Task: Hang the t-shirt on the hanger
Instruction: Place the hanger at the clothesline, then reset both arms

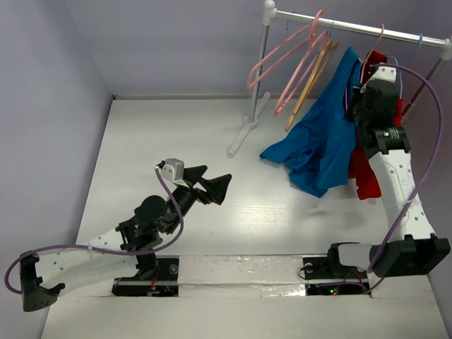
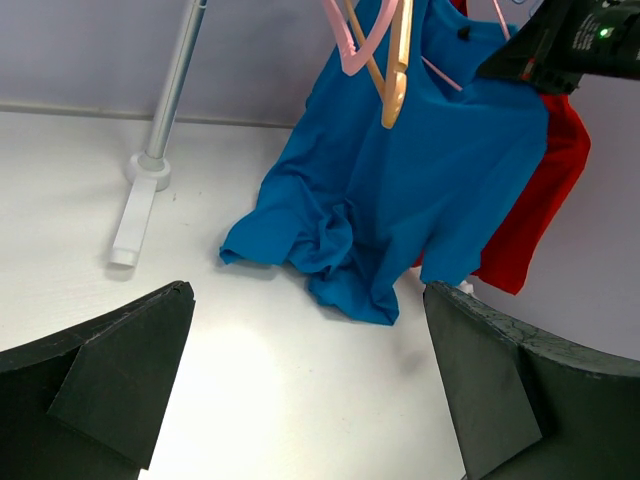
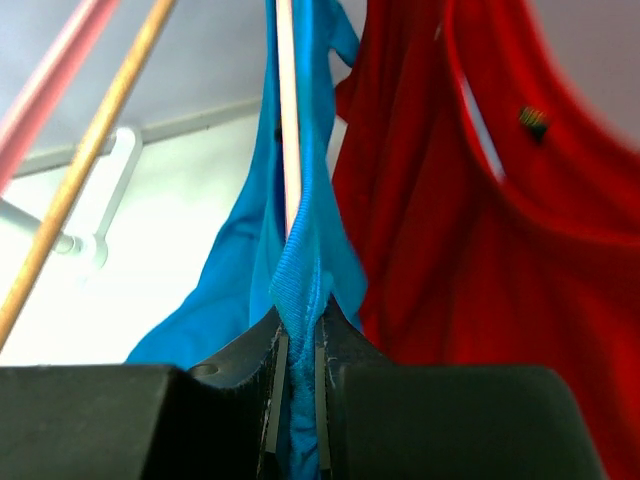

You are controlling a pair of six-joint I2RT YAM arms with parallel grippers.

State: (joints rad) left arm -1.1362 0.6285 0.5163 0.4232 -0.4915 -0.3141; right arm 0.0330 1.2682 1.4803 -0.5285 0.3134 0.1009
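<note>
My right fingers (image 3: pixel 262 345) are pressed almost together, pinching a ribbed edge of the blue t-shirt (image 3: pixel 300 270). From the pinch the cloth rises towards 12 o'clock. The thin pale pink hanger (image 3: pixel 289 120) runs up the same line, inside the folds. I cannot tell whether its lower end is also between my fingers.

At 2 o'clock a red garment (image 3: pixel 480 250) hangs just beside the t-shirt. At 10 o'clock a tan wooden hanger (image 3: pixel 90 150) slants away, with a thicker pink one outside it.

From above, the t-shirt drapes from the rail (image 1: pixel 353 27) beside my right wrist. Its lower end is bunched on the white bench (image 1: pixel 176 141).

My left fingers (image 1: pixel 219 187) are spread as wide as they go and hold nothing. They are high over the bench, well apart from the t-shirt, which in their own view is at about 12 to 1 o'clock. The rack's post (image 2: pixel 175 80) is at 11 o'clock.
</note>
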